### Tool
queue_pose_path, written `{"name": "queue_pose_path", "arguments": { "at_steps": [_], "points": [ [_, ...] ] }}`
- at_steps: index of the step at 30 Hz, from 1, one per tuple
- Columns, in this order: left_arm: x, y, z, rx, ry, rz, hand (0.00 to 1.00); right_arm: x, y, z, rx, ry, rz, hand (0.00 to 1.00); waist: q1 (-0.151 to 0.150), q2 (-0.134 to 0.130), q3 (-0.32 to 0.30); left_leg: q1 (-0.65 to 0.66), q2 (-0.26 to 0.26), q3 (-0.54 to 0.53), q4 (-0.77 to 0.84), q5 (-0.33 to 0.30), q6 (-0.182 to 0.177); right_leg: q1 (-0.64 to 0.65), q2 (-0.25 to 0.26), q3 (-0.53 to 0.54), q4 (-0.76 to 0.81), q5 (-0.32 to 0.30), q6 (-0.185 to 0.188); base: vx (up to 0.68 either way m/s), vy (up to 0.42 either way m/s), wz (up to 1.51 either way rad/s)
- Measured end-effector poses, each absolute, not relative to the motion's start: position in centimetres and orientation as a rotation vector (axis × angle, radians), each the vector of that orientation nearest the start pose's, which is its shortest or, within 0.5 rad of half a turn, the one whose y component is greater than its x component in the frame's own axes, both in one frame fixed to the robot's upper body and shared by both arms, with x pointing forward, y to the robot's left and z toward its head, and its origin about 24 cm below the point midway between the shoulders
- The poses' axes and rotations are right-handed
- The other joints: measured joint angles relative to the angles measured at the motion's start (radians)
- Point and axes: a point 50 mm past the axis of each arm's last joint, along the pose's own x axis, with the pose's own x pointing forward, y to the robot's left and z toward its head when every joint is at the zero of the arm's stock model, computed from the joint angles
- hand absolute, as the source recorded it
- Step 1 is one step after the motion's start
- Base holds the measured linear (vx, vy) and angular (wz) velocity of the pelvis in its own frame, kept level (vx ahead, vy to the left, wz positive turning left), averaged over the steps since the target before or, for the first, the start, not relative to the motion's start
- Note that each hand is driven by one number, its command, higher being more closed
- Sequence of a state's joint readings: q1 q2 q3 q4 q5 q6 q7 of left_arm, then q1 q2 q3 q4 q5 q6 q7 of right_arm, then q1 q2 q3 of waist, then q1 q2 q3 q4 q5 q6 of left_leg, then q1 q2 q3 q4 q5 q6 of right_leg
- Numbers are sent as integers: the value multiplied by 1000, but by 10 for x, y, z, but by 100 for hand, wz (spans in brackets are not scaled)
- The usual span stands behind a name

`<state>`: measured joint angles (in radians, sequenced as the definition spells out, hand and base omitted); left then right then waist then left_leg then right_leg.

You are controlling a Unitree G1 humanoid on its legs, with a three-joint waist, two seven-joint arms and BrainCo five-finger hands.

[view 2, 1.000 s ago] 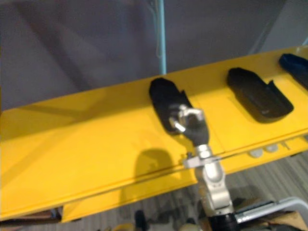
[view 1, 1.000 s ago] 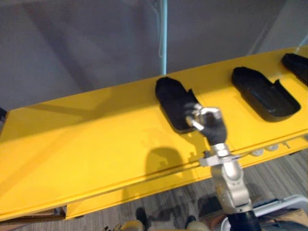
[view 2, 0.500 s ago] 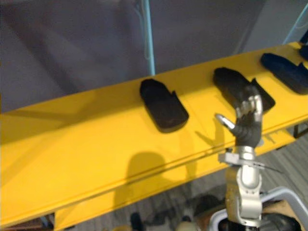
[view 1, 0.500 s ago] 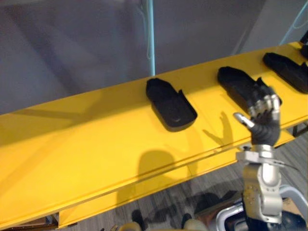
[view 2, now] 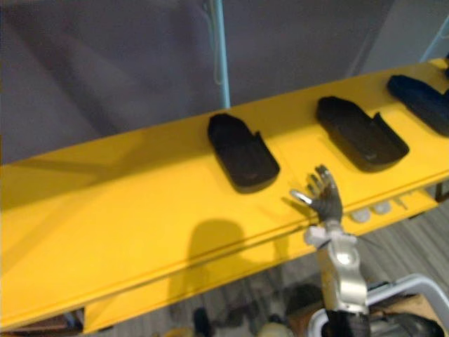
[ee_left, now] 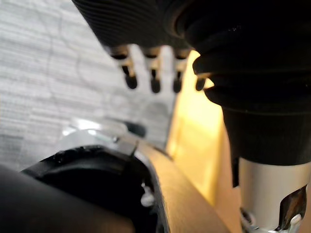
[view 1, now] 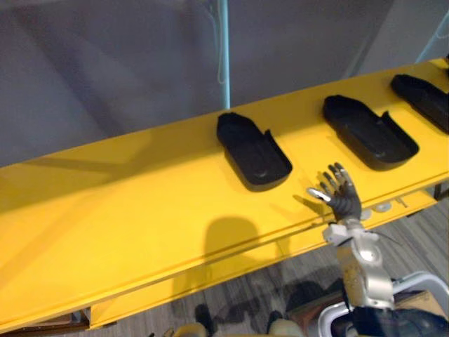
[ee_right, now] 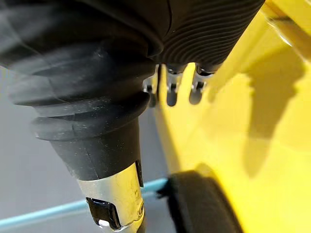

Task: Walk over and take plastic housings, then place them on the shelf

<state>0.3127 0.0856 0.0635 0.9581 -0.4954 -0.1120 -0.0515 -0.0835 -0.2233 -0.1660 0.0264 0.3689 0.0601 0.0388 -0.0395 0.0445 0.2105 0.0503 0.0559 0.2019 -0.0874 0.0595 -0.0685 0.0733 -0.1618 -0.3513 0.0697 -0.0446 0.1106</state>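
Three black plastic housings lie in a row on the yellow shelf [view 1: 126,203]: one in the middle [view 1: 254,149], one to its right [view 1: 370,130], and one at the far right edge [view 1: 424,98]. My right hand [view 1: 339,196] is raised over the shelf's front edge, just right of and nearer than the middle housing. It is open, with spread fingers, and holds nothing. In the right wrist view its fingers [ee_right: 170,92] point along the shelf, past the middle housing [ee_right: 204,204]. In the left wrist view my left hand's fingers [ee_left: 153,77] hang straight over the grey floor, empty.
A grey wall and a light blue pole [view 1: 224,56] stand behind the shelf. Small white round parts [view 1: 382,207] sit on the shelf's lower front ledge at the right. A white frame [view 1: 414,288] shows at the lower right above the grey plank floor.
One second ago my right hand hung above the middle housing. It has opened, pulled back to the right, and now sits lower by the shelf's front edge. The camera shifted slightly.
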Motion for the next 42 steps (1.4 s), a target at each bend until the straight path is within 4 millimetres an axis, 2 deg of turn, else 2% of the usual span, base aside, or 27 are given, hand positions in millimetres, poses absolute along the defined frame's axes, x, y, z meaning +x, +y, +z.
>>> {"name": "queue_pose_path", "arguments": {
  "at_steps": [9,16,28,42],
  "points": [
    [29,194,-163,-422,1078,433,0,287,-216,79,48,-98,18,0,23,24,8,2,-5,-8,4,2,3,6,-5,-10,0,1,2,1,2,3],
    [31,193,-163,-410,1075,409,0,301,-207,82,2,-104,66,0,27,29,9,0,-13,-31,4,6,6,19,-16,-33,-4,-1,9,-9,4,10],
    [35,193,-162,-414,1060,386,0,309,-197,86,-43,-109,120,0,27,38,14,3,-13,-34,4,6,6,29,-16,-37,-9,0,11,0,0,0],
    [35,192,-162,-413,1059,380,0,308,-196,85,-43,-107,129,0,27,36,15,4,-10,-32,0,5,6,31,-14,-36,-10,0,11,0,0,0]
  ]
}}
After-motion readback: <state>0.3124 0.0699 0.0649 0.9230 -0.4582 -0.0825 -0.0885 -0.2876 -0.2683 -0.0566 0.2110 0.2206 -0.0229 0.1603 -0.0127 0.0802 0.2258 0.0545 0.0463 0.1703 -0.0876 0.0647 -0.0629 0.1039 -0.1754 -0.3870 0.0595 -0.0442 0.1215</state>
